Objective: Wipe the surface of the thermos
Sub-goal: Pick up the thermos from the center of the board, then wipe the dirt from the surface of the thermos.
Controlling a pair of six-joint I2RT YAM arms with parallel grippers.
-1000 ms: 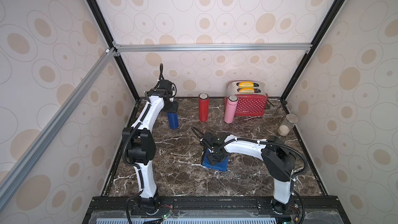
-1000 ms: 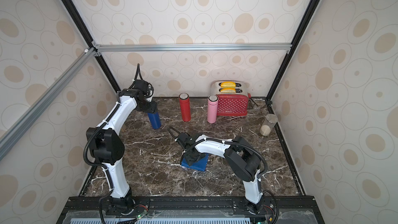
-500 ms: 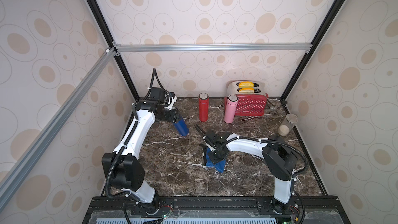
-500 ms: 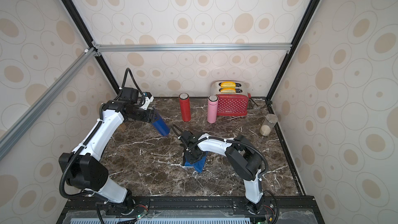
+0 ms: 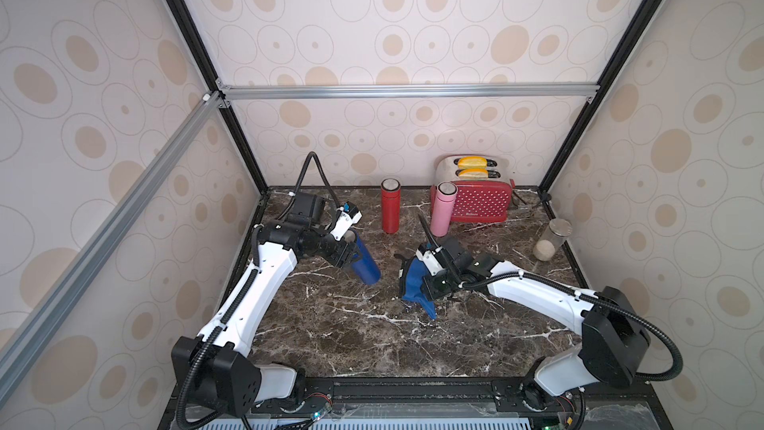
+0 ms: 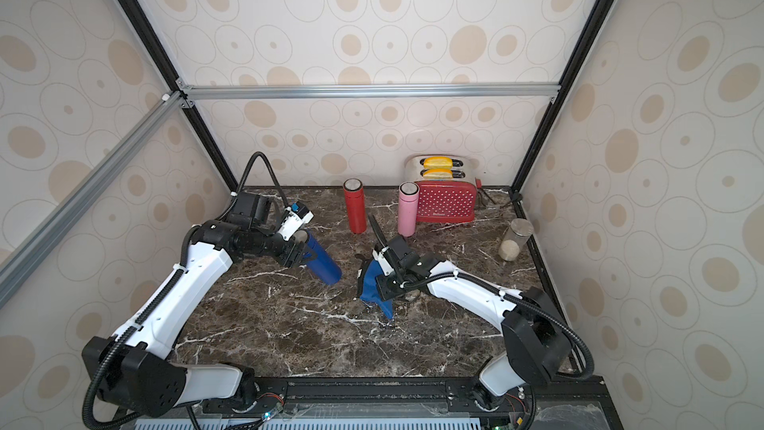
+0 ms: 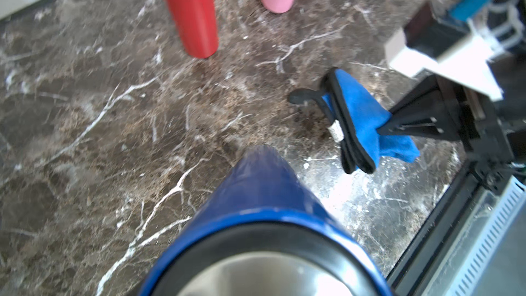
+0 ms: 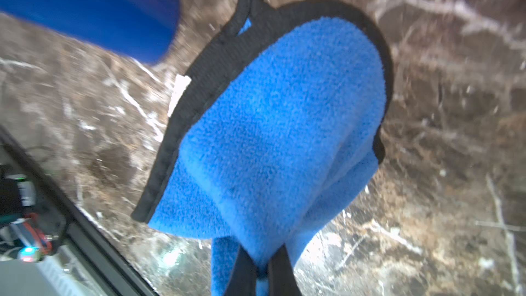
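Note:
The blue thermos [image 5: 366, 263] [image 6: 325, 265] hangs tilted left of the table's middle, its open steel mouth toward my left arm. My left gripper [image 5: 349, 252] [image 6: 304, 253] is shut on its upper end. The left wrist view looks down the thermos body [image 7: 264, 189]; my own fingers are hidden there. A blue cloth [image 5: 415, 283] [image 6: 373, 283] [image 7: 361, 109] [image 8: 279, 138] with black trim dangles from my right gripper [image 5: 430, 280] [image 6: 383, 281] [image 8: 264, 254], which is shut on its bunched end. A small gap separates the cloth from the thermos base [image 8: 85, 9].
A red flask [image 5: 390, 206] and a pink flask [image 5: 441, 210] stand upright at the back. Behind the pink one is a red dotted toaster [image 5: 479, 196] with bread in it. A glass jar [image 5: 550, 239] stands by the right wall. Walls close in three sides.
My left arm carried the blue thermos from the back left toward the middle and tilted it. My right gripper shut on the cloth and lifted it off the table.

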